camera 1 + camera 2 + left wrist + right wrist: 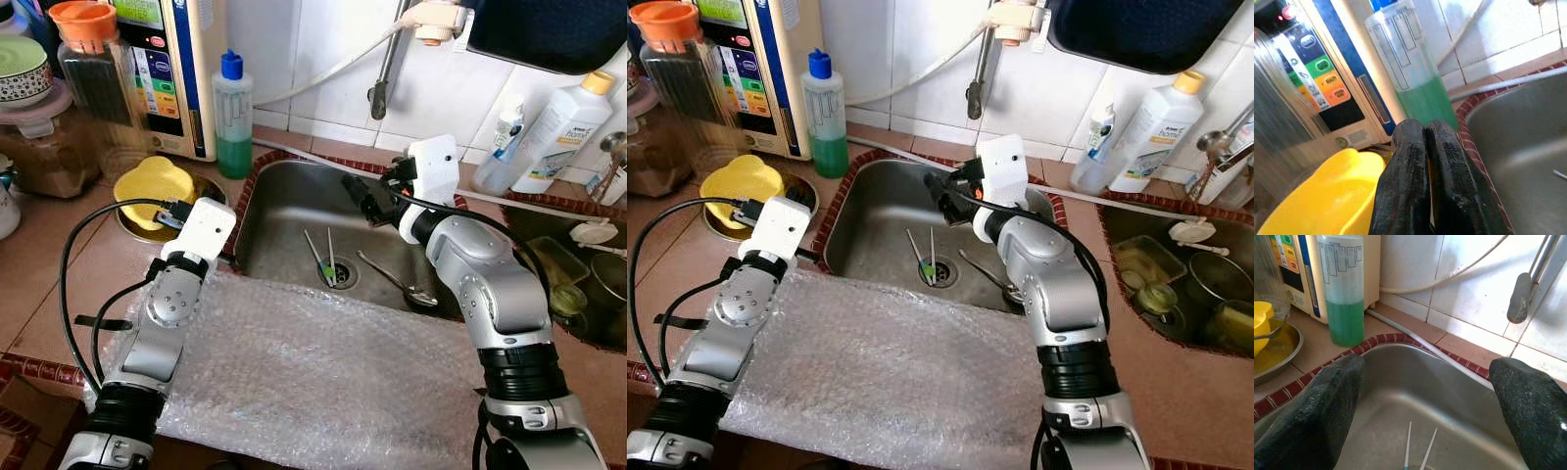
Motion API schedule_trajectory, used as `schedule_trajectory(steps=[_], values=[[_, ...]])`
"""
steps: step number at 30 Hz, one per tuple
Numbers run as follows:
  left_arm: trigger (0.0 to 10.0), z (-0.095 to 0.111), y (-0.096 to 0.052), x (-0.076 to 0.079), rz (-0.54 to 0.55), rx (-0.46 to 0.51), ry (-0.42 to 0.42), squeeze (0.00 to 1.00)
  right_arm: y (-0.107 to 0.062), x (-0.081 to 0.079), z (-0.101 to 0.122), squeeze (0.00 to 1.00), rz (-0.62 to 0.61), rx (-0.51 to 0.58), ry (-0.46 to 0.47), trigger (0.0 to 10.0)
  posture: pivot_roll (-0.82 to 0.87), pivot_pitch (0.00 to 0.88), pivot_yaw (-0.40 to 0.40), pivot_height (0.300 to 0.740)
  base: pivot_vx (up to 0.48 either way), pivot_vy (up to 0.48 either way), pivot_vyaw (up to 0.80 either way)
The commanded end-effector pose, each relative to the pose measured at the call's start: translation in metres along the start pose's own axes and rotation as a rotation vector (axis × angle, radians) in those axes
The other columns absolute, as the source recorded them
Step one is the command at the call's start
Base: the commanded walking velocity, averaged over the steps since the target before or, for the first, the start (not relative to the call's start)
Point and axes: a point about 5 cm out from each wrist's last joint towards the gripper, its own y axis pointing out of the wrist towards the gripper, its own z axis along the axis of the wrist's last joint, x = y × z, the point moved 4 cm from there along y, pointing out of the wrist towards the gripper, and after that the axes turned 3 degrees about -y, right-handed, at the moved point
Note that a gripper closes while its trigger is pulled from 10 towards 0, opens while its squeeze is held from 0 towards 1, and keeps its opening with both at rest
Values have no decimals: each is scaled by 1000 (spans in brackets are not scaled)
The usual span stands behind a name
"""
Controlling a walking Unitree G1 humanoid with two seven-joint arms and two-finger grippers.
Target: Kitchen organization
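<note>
Two chopsticks lie by the drain of the sink, a spoon just beside them; these look like what I should clear. My right gripper hangs over the sink's back half, fingers spread wide, seemingly ready to come down on them. My left gripper is clenched on nothing, moving beside the sink's rim near the yellow dish, likely keeping clear

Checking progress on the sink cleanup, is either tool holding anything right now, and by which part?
Nothing is held. The right tool hangs open above the sink, with its fingers spread. The left tool is shut and empty.
</note>
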Motion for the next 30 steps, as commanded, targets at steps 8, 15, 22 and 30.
schedule_trajectory(steps=[8, 15, 22, 30], values=[[0, 23, 0, 0, 19, 100, 24, 0, 2, 4, 0, 0, -9, 7, 13, 10000, 40, 51, -124, 740, 0, 0, 0], [0, 46, -1, -1, 38, 207, 25, 0, 2, 4, -2, 0, -10, 3, 13, 10000, 39, 51, -123, 740, 0, 0, 0], [0, 72, -3, 5, 16, 320, 80, 0, 2, 5, -3, 0, -18, 4, 15, 10000, 45, 53, -120, 740, 0, 0, 0], [0, 89, -29, 41, -187, 509, 232, 0, 15, 53, 18, 0, -98, 52, 290, 10000, 66, 48, -112, 740, 0, 0, 0]])
